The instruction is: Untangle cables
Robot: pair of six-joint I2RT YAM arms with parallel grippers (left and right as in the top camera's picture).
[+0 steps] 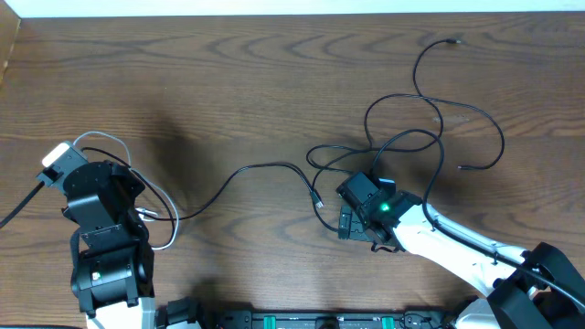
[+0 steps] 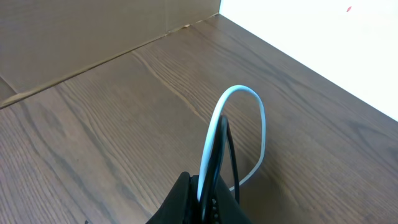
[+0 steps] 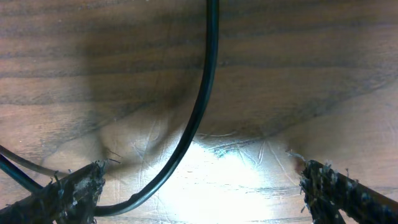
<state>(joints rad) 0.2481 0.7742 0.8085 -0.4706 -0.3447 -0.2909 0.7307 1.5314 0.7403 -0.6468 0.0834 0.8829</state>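
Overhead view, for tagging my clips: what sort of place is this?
Likely an indoor robot lab bench: wood-grain table, cardboard screen at its edge, left arm, right arm, loose thin cables.

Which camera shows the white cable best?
Left wrist: the white cable loops up close, pinched in the left tool. Overhead shows it small, at the far left; right wrist doesn't show it.

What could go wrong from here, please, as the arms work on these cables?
The left gripper is shut on the white cable with a black strand beside it; pulling may drag both. The right gripper stands open astride a black cable near the tangled loops; tugging it could tighten them.
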